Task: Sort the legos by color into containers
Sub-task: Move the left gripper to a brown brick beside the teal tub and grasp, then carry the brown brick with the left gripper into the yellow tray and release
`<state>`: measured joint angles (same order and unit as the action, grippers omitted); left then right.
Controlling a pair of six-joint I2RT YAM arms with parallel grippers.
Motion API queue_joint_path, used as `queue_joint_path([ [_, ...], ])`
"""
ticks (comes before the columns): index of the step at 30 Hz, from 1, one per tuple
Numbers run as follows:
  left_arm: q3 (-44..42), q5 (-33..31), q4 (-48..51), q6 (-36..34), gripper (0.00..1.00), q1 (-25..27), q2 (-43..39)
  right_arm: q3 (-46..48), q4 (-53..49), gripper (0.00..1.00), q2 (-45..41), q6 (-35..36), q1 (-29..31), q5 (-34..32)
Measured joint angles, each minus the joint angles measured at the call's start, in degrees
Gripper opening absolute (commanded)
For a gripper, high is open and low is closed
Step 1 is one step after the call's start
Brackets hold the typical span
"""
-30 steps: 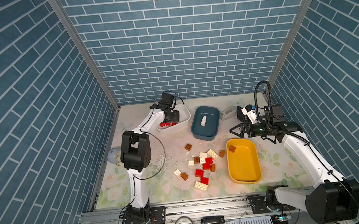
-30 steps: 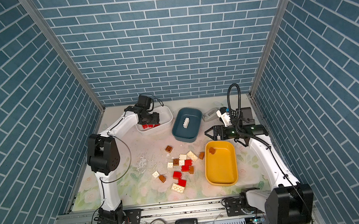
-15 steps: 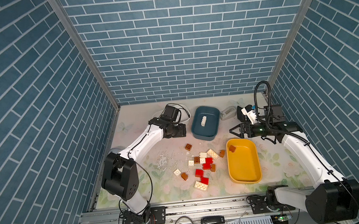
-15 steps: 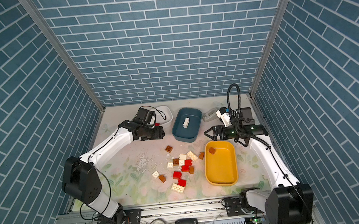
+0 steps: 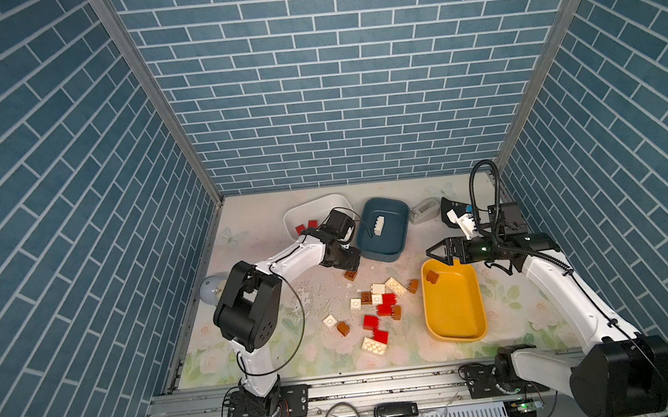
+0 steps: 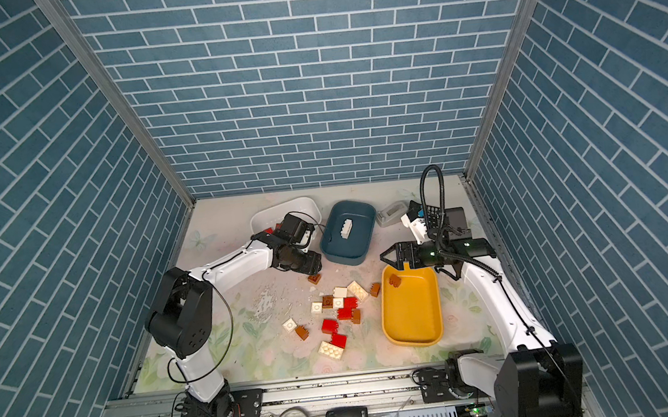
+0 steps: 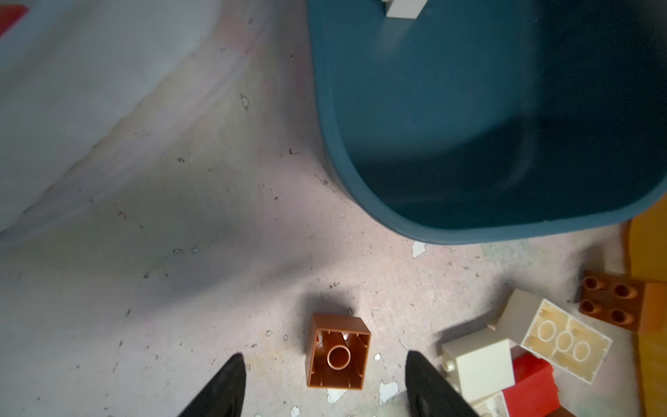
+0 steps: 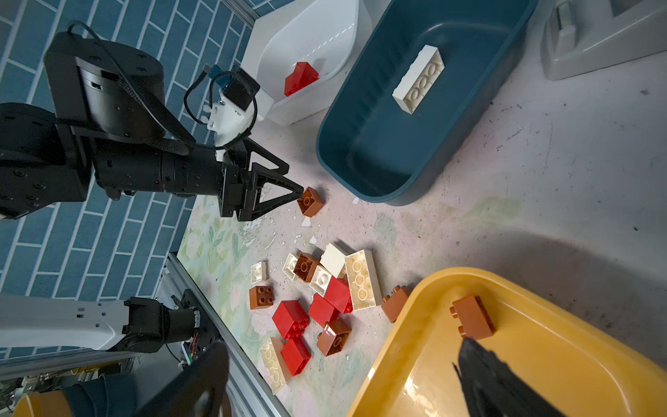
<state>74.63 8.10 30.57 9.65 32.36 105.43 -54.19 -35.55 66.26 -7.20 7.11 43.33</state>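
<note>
Loose red, brown and cream legos (image 5: 379, 309) lie in a heap at mid-table. My left gripper (image 7: 323, 355) is open and low over the table, its fingers on either side of a lone brown brick (image 7: 339, 352) without touching it; this brick (image 5: 350, 275) sits just in front of the teal tub (image 5: 386, 252). That tub holds a long cream brick (image 5: 376, 226). Three red bricks (image 5: 307, 226) lie in the white tub (image 5: 315, 205). My right gripper (image 5: 432, 250) hangs open and empty over the far end of the yellow tub (image 5: 457, 331), where one brown brick (image 5: 432, 277) lies.
A grey tape dispenser (image 5: 424, 211) and a black calculator (image 5: 449, 207) stand at the back right behind the right arm. A grey rounded object (image 5: 210, 290) sits by the left wall. The metal rail (image 5: 362, 386) runs along the table's front edge.
The left arm has swung from over the white tub forward and right, down to the lone brown brick by the teal tub. The right arm has moved only slightly.
</note>
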Motion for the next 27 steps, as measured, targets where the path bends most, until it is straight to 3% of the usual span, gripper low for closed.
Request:
queue_joint_path([
  [10, -1.01, -0.48, -2.08, -6.78, 0.64, 1.01, 2.80, 2.03, 0.02, 0.99, -0.68, 0.00, 0.02, 0.00],
  [20, -2.40, -0.55, -2.86, -8.76, 0.48, 1.53, 3.93, 2.78, -0.02, 0.99, -1.09, -0.02, 0.02, -0.04],
  [27, -2.99, -1.70, -3.65, -9.20, 0.43, 2.47, 4.17, 2.78, -0.02, 0.99, -1.33, -0.02, 0.02, -0.07],
])
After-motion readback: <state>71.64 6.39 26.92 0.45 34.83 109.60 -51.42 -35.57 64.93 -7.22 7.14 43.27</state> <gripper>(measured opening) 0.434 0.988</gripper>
